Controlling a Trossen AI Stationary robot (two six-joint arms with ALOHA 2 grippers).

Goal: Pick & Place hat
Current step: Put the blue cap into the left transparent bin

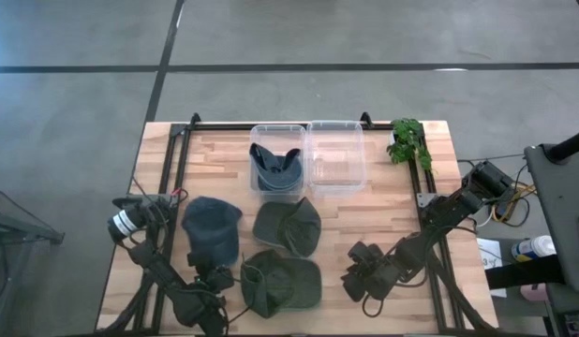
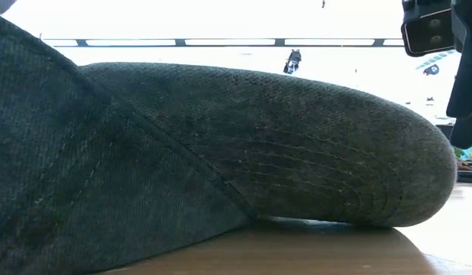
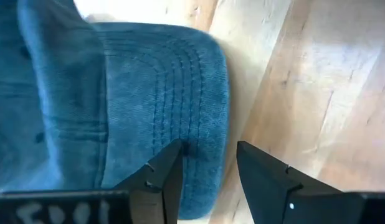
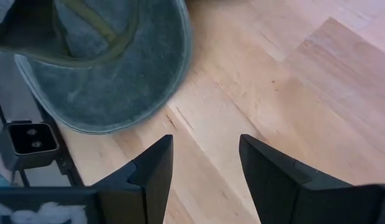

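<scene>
A blue hat (image 1: 212, 232) lies on the wooden table at the left, its brim (image 3: 199, 124) flat on the wood and pointing to the near edge. My left gripper (image 1: 217, 281) (image 3: 208, 149) is open just above that brim's edge, one finger over the brim and the other over bare wood. Two green hats lie to its right, one mid-table (image 1: 287, 227) and one nearer (image 1: 282, 283) (image 2: 221, 153) (image 4: 105, 74). My right gripper (image 1: 357, 279) (image 4: 205, 140) is open over bare wood, to the right of the nearer green hat. My left gripper comes down on the blue hat's brim slanting from the near side. One fingertip (image 3: 171, 158) stands over the brim close to its edge. I cannot tell whether it touches the cloth.
Two clear bins stand at the far middle: the left one (image 1: 257, 140) holds a dark blue hat (image 1: 275, 168), the right one (image 1: 335, 157) shows nothing inside. A green plant (image 1: 408, 140) is at the far right. Bare wood lies between the green hats and my right arm.
</scene>
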